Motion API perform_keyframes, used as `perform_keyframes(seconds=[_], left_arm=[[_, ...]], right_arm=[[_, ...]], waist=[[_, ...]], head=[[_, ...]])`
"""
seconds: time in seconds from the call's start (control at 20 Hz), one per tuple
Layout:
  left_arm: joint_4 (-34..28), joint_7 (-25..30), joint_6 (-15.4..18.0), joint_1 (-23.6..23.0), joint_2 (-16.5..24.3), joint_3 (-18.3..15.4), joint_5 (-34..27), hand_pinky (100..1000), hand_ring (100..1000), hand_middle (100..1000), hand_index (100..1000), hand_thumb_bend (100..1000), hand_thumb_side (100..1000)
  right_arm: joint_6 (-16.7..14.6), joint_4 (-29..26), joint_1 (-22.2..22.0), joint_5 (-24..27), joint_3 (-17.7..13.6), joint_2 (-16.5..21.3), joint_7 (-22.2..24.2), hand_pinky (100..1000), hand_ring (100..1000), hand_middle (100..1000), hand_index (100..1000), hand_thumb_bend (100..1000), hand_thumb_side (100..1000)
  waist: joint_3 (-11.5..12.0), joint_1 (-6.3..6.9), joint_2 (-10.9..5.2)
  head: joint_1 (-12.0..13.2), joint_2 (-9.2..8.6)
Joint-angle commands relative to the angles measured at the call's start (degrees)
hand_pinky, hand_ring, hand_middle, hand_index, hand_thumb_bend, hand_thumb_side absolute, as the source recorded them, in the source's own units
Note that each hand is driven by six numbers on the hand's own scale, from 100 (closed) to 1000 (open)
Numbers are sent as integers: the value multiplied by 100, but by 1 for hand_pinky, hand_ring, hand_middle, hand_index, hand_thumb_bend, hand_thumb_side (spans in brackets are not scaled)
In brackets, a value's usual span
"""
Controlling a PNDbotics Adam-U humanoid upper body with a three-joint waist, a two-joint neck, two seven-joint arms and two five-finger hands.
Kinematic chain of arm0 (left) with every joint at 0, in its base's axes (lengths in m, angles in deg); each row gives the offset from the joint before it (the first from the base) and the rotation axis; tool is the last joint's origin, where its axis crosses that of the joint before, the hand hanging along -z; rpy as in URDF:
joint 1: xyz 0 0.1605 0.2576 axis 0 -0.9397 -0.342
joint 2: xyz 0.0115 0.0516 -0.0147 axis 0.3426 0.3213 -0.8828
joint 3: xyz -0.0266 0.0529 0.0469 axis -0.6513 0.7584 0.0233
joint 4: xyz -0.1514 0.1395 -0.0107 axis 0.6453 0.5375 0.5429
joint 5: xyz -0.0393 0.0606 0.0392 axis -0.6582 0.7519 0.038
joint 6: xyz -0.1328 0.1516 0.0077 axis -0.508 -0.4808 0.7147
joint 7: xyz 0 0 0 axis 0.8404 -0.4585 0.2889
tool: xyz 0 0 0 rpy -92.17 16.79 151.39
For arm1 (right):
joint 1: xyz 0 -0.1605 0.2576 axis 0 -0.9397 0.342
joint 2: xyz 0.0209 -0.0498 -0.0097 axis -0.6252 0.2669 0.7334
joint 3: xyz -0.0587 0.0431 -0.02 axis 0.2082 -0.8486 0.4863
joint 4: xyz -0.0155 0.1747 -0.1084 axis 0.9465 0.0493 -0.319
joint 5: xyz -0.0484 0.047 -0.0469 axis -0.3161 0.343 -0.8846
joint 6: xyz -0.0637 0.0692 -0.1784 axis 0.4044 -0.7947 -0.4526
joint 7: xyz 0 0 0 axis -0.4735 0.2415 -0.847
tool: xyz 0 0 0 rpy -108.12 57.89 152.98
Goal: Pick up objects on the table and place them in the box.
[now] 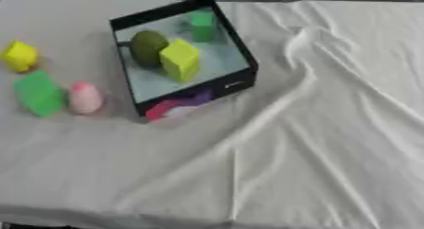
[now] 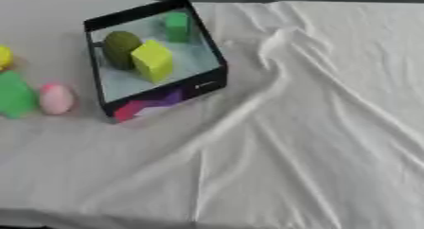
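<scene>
Neither of your hands shows in either view, so their state cannot be told. On the wrinkled white cloth [image 1: 314, 143], at your left, lie a pink egg shape [image 1: 84, 98], a green block [image 1: 38, 93] and, farther, a yellow block [image 1: 19, 56]. The black-walled box [image 1: 234, 85] (askew) already holds a yellow block [image 1: 180, 59], a dark olive ball [image 1: 147, 47] and a green block [image 1: 202, 26] at its far end

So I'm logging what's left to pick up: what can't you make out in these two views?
- Yellow block: right eye view, cut off by the left edge; whole in the left eye view.
- Green block: right eye view, partly cut off by that edge.
- Box floor behind its near wall: hidden.
- Both hands: outside both views.
</scene>
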Motion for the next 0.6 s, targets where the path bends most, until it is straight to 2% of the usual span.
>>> perform_keyframes(seconds=[0.05,0.15,0.3,0.6], left_arm=[[237,492,280,222,419,128,267,879,920,853,849,496,100],[353,670,403,347,473,227,465,878,915,848,852,552,100],[429,798,548,448,518,370,734,879,914,848,856,589,106],[472,1027,769,591,594,624,1079,875,902,841,849,671,117]], right_arm=[[111,71,106,-145,-108,42,-1,847,759,777,898,100,566],[232,161,127,-257,-98,3,9,849,762,780,900,100,572],[341,281,140,-327,-85,-30,83,850,762,780,900,100,580],[415,412,124,-475,-85,-38,153,848,757,775,891,100,585]], waist=[[-2,86,14],[-3,93,18],[-2,99,28],[2,94,20]], head=[[13,-77],[33,-87],[74,-103],[185,-115]])
